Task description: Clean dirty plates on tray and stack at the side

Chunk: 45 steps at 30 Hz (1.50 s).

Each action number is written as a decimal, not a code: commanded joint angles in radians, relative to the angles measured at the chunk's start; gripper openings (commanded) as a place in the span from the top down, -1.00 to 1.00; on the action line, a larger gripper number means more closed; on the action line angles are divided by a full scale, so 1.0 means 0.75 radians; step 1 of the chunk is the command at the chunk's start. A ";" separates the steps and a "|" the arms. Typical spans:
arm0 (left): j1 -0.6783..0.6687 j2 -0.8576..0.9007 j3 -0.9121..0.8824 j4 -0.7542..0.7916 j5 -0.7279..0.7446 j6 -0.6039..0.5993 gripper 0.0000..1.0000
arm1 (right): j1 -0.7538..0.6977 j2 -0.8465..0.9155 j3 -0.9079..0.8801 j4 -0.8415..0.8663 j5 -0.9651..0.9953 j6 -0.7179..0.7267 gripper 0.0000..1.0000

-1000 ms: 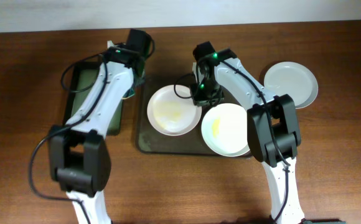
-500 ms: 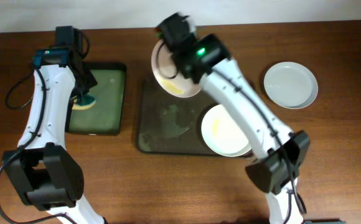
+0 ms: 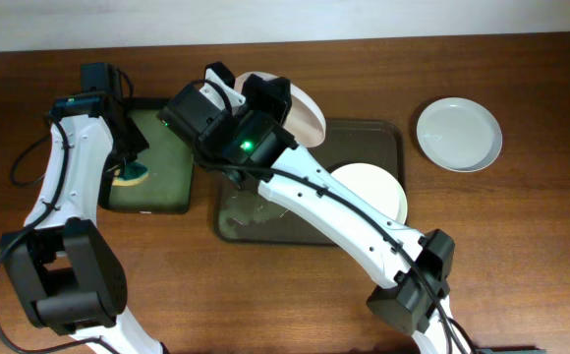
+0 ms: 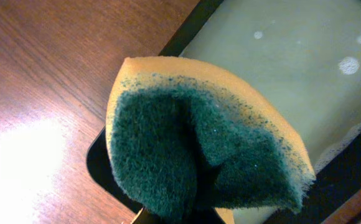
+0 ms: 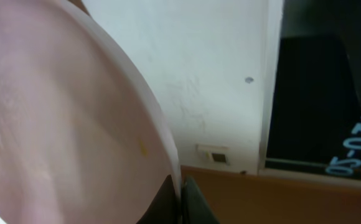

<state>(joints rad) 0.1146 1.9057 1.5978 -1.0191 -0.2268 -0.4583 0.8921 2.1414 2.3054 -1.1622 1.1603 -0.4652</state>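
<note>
The right gripper (image 5: 182, 200) is clamped on the rim of one of the plates (image 3: 303, 110), held tilted in the air above the back left part of the tray (image 3: 364, 136). A second ago that plate lay flat in the tray's left half, which now shows bare and smeared. The left gripper (image 3: 128, 163) is closed on a yellow and green sponge (image 4: 199, 137) over the near end of the black tray with a green inside (image 3: 162, 157); a second ago it was beside the brown tray's left edge. A second plate (image 3: 373, 187) lies in the tray's right half, partly hidden by the right arm. The third plate (image 3: 459, 134) sits on the table (image 3: 521, 246), off the tray's right side, where it was before.
</note>
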 commanded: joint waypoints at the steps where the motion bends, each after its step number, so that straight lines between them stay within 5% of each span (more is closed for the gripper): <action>1: 0.003 -0.011 -0.002 0.017 0.067 0.053 1.00 | -0.026 -0.007 0.011 -0.007 -0.237 0.093 0.92; 11: -0.001 -0.011 -0.002 0.042 0.305 0.175 1.00 | -0.584 0.034 -0.161 -0.108 -1.613 0.691 0.92; 19: -0.038 -0.011 -0.002 0.097 0.644 0.365 1.00 | -0.838 0.036 -0.741 0.272 -2.171 0.706 0.92; 28: -0.230 -0.011 -0.002 0.141 0.648 0.343 1.00 | -0.766 0.036 -1.003 0.615 -2.107 0.749 0.92; 38: -0.428 -0.009 -0.020 0.243 0.646 0.278 1.00 | -0.689 0.036 -1.010 0.757 -1.909 0.833 0.92; 45: -0.481 -0.003 -0.195 0.411 0.548 0.070 1.00 | -0.692 0.036 -1.010 0.729 -1.854 0.852 0.92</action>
<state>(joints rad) -0.2401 1.9057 1.5249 -0.7681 0.2214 -0.3115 0.3721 2.1777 1.5536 -0.6052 -0.2737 0.1612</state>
